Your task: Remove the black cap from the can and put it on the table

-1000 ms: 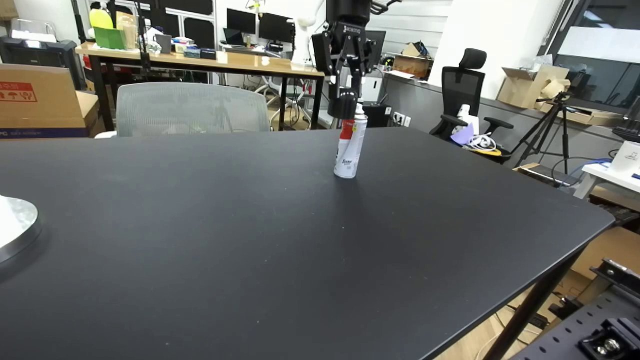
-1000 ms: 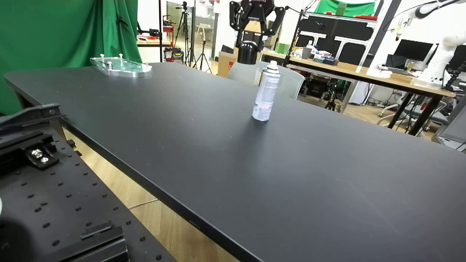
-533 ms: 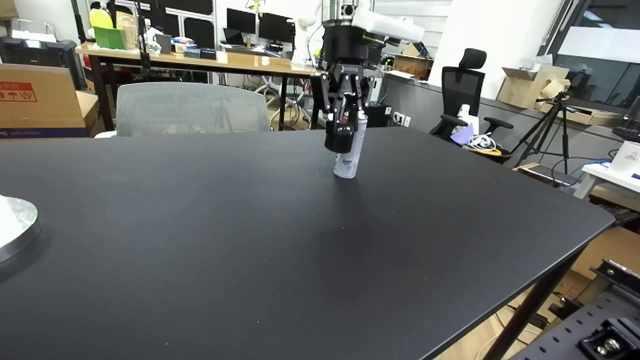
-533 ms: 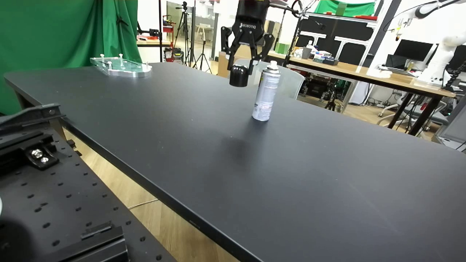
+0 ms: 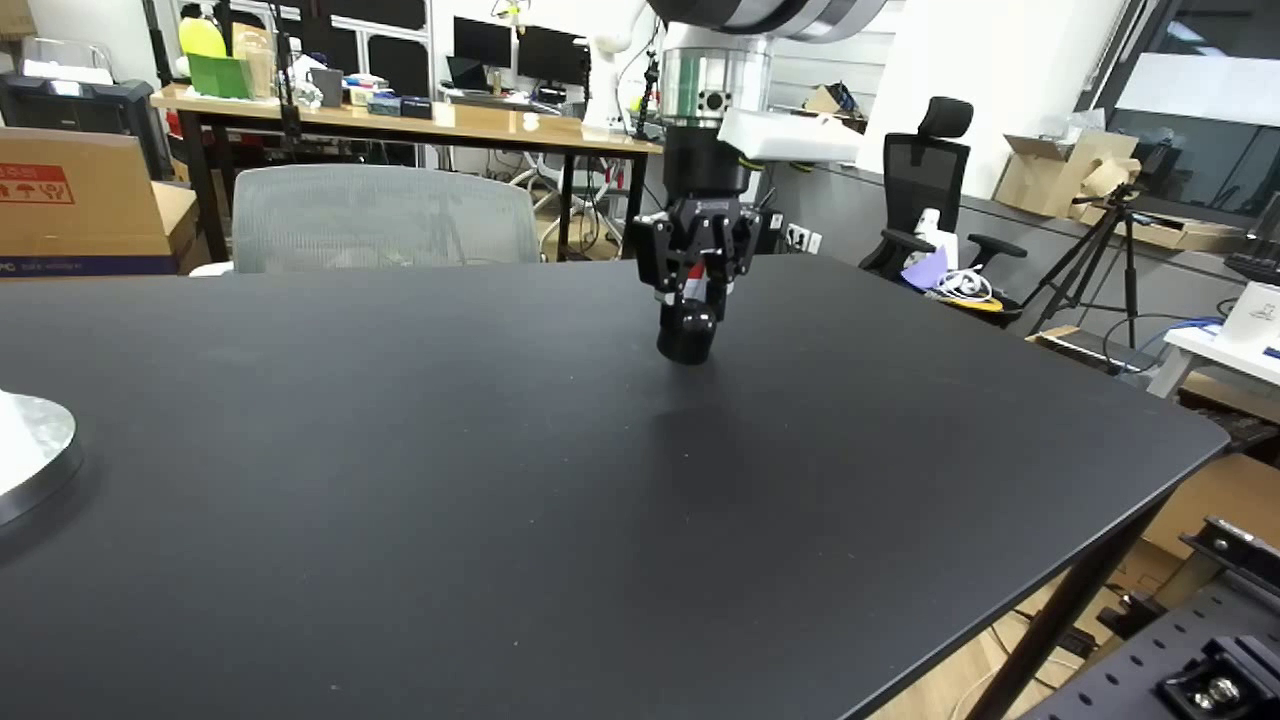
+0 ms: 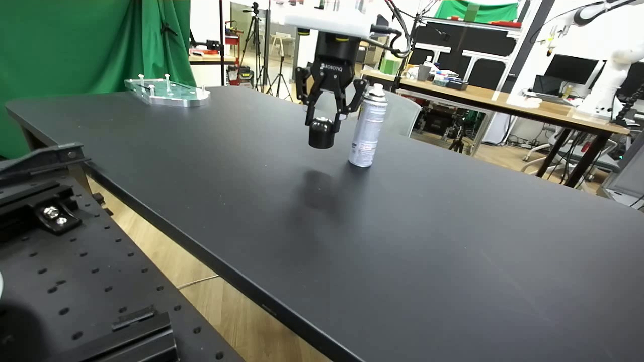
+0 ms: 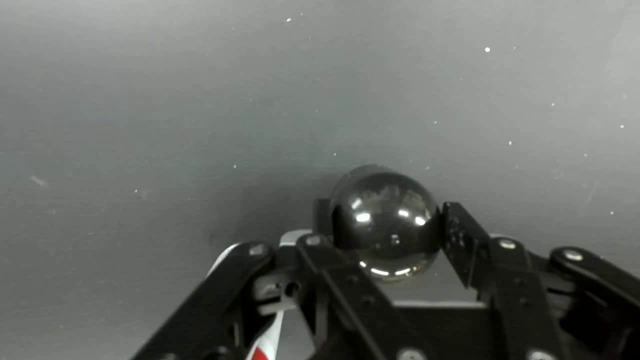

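The black cap (image 6: 321, 136) is a glossy round cap, held between the fingertips of my gripper (image 6: 323, 122). It also shows in the wrist view (image 7: 385, 215) and in an exterior view (image 5: 686, 337). The gripper is shut on its sides and points down. The cap hangs a little above the black table (image 6: 427, 241), with its shadow apart from it below. The white-silver can (image 6: 369, 130) stands upright on the table beside the gripper, its white nozzle bare. In an exterior view the gripper mostly hides the can (image 5: 697, 272). A white and red strip of it shows in the wrist view (image 7: 265, 342).
A transparent plate with posts (image 6: 171, 95) lies at the table's far end. A grey mesh chair (image 5: 390, 215) stands behind the table. A perforated dark metal base (image 6: 100, 281) lies beyond the table's near edge. A round metal-rimmed object (image 5: 50, 475) stands at the table's left.
My gripper has come down with the cap in it, from about the height of the can's top to low beside the can. The can has not moved.
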